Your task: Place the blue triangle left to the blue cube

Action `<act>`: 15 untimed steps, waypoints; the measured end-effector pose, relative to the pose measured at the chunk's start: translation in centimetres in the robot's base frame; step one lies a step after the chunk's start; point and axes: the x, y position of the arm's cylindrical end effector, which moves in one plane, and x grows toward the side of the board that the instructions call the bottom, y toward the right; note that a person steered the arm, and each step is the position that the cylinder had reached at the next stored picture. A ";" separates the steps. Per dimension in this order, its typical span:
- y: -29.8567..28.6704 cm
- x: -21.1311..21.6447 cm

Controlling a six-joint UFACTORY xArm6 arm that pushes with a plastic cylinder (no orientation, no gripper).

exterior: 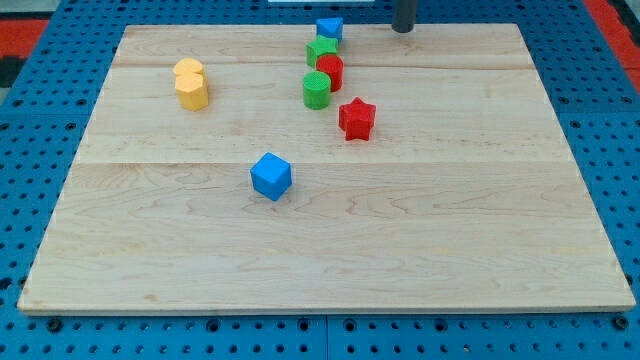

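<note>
The blue cube sits alone near the middle of the wooden board, a little to the view's left. The blue triangle lies at the board's top edge, heading a line of blocks; its shape is hard to make out at this angle. My tip is at the top edge too, to the view's right of the blue triangle with a clear gap between them. It is far from the blue cube.
Below the blue triangle run a green star, a red cylinder and a green cylinder, packed close. A red star lies lower right of them. Two yellow blocks touch at the upper left.
</note>
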 end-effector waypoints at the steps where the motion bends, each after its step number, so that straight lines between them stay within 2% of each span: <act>1: -5.0 0.0; 6: -21.6 1.4; 7: -22.6 3.1; 10: -22.6 8.9; 12: -22.1 15.4; 13: -22.1 20.2; 15: -15.0 28.3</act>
